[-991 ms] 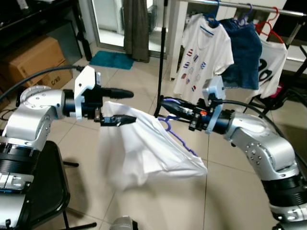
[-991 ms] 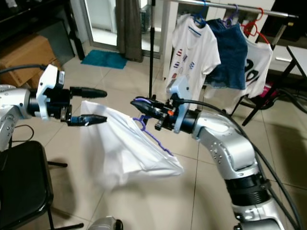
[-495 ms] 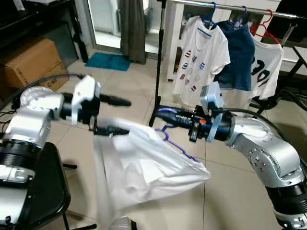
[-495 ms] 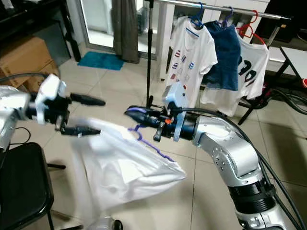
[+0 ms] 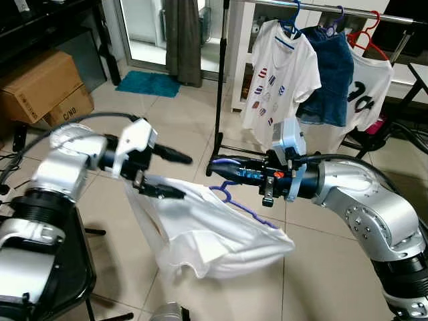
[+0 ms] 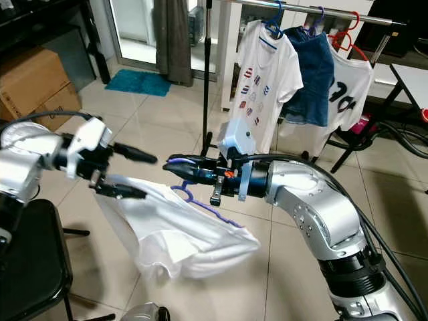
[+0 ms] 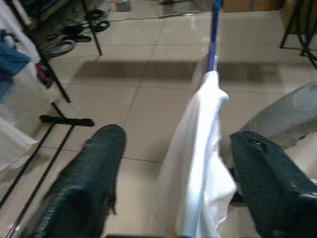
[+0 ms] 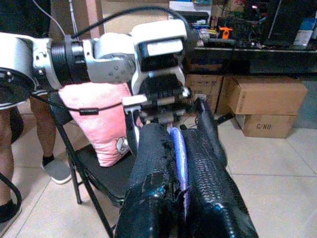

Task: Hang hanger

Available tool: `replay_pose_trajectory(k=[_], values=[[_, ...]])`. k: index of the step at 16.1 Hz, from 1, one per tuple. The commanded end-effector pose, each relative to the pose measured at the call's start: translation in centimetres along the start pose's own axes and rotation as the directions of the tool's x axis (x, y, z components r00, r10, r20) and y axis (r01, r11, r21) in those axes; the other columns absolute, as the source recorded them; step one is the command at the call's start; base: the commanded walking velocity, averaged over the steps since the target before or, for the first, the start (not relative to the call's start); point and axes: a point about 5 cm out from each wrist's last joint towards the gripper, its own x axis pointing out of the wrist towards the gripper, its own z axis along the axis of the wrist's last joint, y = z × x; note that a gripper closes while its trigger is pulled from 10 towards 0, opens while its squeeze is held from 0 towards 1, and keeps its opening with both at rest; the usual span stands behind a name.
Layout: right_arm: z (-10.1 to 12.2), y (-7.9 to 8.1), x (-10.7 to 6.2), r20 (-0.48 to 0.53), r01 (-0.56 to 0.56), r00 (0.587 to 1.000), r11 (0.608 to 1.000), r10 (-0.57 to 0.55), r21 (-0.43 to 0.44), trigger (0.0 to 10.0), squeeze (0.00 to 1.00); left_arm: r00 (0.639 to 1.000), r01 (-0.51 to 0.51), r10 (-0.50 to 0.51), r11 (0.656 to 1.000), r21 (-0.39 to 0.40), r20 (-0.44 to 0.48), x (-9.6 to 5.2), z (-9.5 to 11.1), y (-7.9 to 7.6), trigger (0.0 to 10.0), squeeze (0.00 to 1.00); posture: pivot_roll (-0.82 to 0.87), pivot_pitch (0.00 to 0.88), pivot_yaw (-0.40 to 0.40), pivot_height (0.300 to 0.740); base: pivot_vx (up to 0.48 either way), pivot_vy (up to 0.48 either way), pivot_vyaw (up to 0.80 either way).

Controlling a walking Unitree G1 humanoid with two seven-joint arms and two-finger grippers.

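- Left eye view: a purple hanger [image 5: 235, 200] with a white shirt [image 5: 207, 231] on it is held up mid-air over the tiled floor [image 5: 321, 267], well short of the rack [image 5: 321, 7].
- The hanger's hook is pinched tight in the right end effector [image 5: 217, 166]; in the right wrist view the purple wire is seen squeezed between both fingers [image 8: 208, 163].
- The left end effector [image 5: 182, 175] is spread wide, with the shirt's edge draped by its lower finger.
- Three garments are already hung on the rack behind.
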Motion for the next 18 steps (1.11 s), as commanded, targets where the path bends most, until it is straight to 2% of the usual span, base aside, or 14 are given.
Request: replay_pose_trajectory(k=[1,3,7,10,18], values=[[1.2,0.0,0.2,0.021,-0.012,1.000,0.999,0.013,-0.041,10.0,0.00,0.999,0.036,-0.034,0.998,0.046,-0.042,0.1,0.5,0.2,0.0,0.00,-0.06,0.000,0.004,0.740,0.000,0.000,0.00],[1.4,-0.2,0.3,0.023,-0.009,1.000,0.999,0.010,-0.046,10.0,0.00,0.993,0.073,-0.066,0.995,0.066,-0.098,0.4,0.2,0.0,0.0,0.00,-0.06,0.000,0.004,0.740,0.000,0.000,0.00],[1.8,-0.3,0.6,0.025,-0.029,0.999,0.998,0.030,-0.053,10.0,0.00,0.993,0.078,-0.068,0.992,0.097,-0.096,0.7,0.4,0.2,0.0,0.00,-0.06,0.000,-0.007,0.740,0.000,0.000,0.00],[1.9,-0.4,0.6,0.025,-0.038,0.999,0.998,0.039,-0.050,10.0,0.00,0.996,0.075,-0.069,0.993,0.093,-0.058,0.8,0.8,0.3,0.0,0.00,-0.06,0.000,-0.012,0.740,0.000,0.000,0.00],[2.2,-0.7,0.5,0.032,-0.047,0.998,0.999,0.047,-0.027,10.0,0.00,0.993,0.102,-0.096,0.990,0.092,-0.069,1.0,0.7,-0.1,0.0,0.00,-0.06,0.000,-0.012,0.740,0.000,0.000,0.00]])
